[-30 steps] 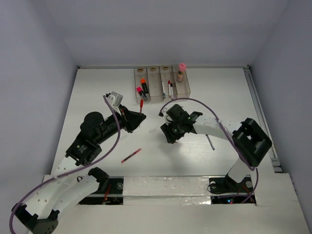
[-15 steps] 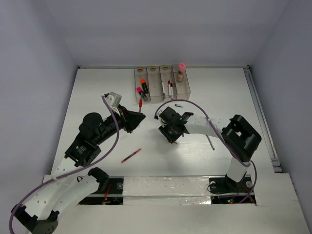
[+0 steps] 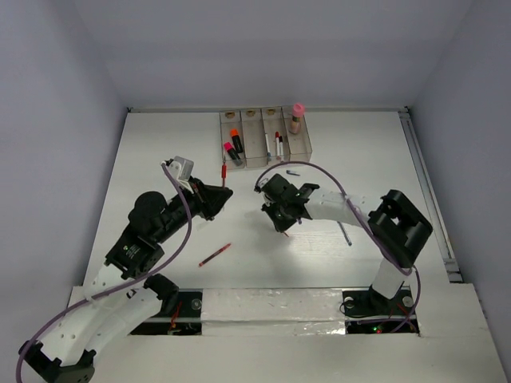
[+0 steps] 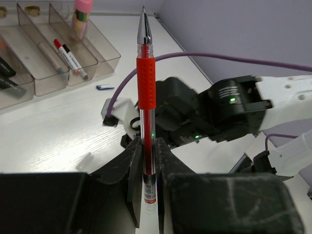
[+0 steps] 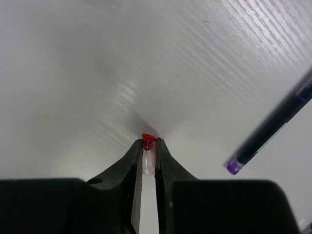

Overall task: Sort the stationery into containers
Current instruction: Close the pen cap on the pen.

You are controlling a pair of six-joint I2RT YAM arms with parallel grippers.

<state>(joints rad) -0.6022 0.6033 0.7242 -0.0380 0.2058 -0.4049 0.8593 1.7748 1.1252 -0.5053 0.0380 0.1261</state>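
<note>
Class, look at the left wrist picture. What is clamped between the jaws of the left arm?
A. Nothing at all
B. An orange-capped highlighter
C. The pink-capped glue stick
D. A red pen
D: the left gripper has its jaws closed on the clear barrel of a red pen, whose silver tip points away from the wrist.

Right gripper (image 5: 149,151): fingers (image 5: 134,165) drawn in from half-spread to pinching red-ended pen (image 5: 147,138), middle of worktop (image 3: 160,159). Left gripper (image 4: 146,146): shifted slightly toward left edge, carrying red pen (image 4: 146,78) along.
</note>
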